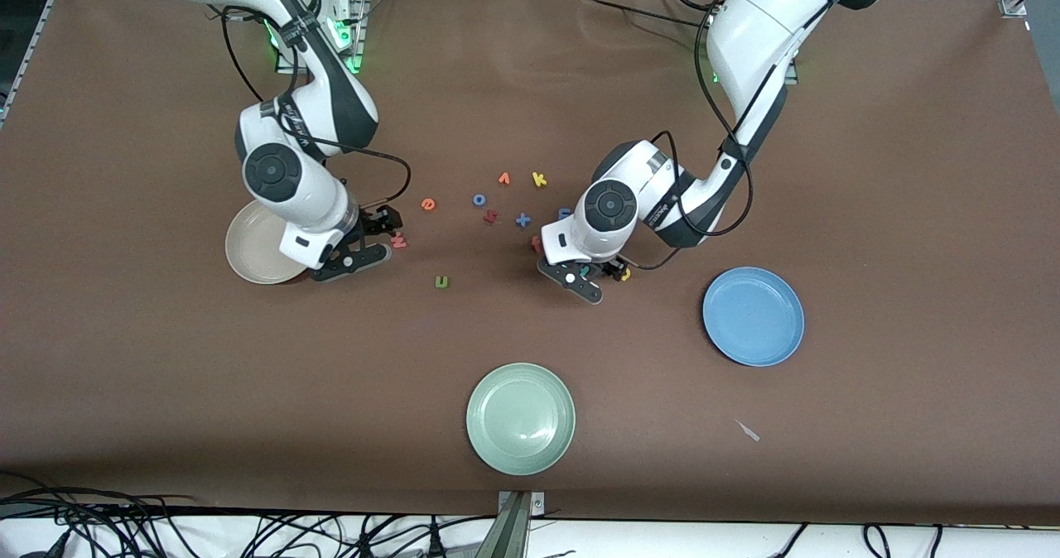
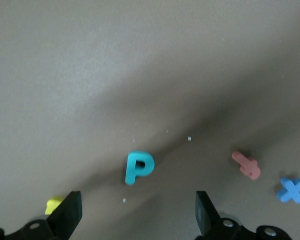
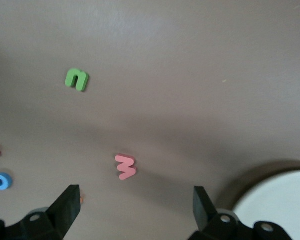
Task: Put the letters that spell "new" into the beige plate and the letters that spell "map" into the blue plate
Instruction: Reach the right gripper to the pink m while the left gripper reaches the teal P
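Observation:
My right gripper (image 1: pixel 374 242) (image 3: pixel 135 212) hangs open low over the table beside the beige plate (image 1: pixel 252 247) (image 3: pixel 277 202). The pinkish-red w (image 1: pixel 398 242) (image 3: pixel 125 166) lies just ahead of its fingers, untouched. The green n (image 1: pixel 441 281) (image 3: pixel 77 79) lies nearer the front camera. The orange e (image 1: pixel 428 204) lies farther back. My left gripper (image 1: pixel 598 280) (image 2: pixel 137 215) is open low over the teal p (image 1: pixel 585 272) (image 2: pixel 139 167), with a yellow letter (image 1: pixel 626 274) (image 2: pixel 54 205) beside one finger. The blue m (image 1: pixel 564 212) is half hidden by the left wrist. The blue plate (image 1: pixel 753 316) is empty.
A pale green plate (image 1: pixel 520 418) sits near the front edge. Spare letters lie in the middle: blue o (image 1: pixel 479 199), orange v (image 1: pixel 503 179), yellow k (image 1: pixel 539 180), dark red piece (image 1: pixel 490 216), blue x (image 1: pixel 522 220) (image 2: pixel 291 190), and a reddish piece (image 2: pixel 246 165).

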